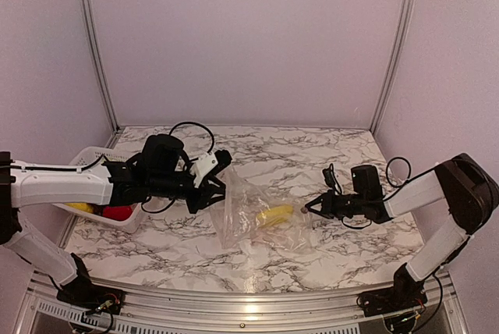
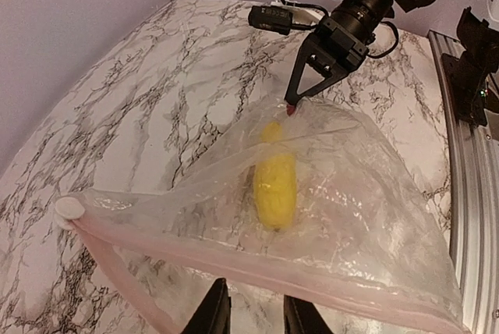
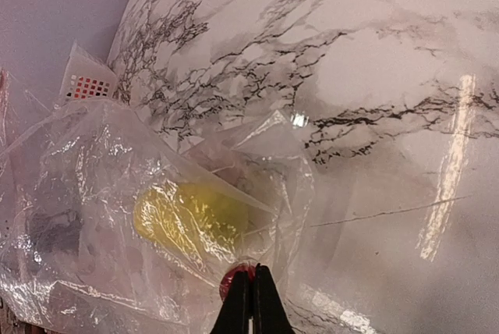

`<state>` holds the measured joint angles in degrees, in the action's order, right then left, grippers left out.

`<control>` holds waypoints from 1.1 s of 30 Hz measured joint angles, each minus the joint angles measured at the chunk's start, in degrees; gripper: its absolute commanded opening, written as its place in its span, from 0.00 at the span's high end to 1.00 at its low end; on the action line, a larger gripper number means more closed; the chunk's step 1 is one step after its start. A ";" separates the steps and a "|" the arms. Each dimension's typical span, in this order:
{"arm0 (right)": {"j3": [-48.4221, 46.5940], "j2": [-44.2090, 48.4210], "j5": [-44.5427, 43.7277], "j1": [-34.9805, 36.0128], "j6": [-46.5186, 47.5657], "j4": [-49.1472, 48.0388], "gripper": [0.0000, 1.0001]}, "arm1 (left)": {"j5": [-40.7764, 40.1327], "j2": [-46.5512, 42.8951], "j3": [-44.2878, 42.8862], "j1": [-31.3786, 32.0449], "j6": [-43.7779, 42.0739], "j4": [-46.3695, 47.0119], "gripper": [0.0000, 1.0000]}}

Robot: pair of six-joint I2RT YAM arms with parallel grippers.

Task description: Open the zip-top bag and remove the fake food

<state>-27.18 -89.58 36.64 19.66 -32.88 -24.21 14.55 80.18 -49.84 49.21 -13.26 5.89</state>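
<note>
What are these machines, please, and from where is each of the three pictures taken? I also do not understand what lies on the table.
These are two robot arms at a marble table. One picture looks down from above; the other two come from cameras on each arm's wrist. The left gripper is shut on the zip edge of a clear zip-top bag. The right gripper pinches the bag's opposite end. One yellow toy food lies inside the bag. At the left, a white basket holds more toys, yellow and red.
</note>
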 measured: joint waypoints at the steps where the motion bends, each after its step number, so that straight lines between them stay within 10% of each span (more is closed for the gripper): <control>1: 0.00 -0.22 0.20 0.00 0.00 -0.22 1.00 | 0.00 1.44 -0.79 0.24 -0.68 -0.02 0.76; 33: -1.18 -9.27 2.51 0.00 -0.09 -5.38 1.00 | -0.07 33.35 -18.93 6.67 -5.73 4.28 0.46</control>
<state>-28.36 -98.85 39.16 19.66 -32.97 -29.58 14.48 113.54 -68.77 55.88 -18.98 10.17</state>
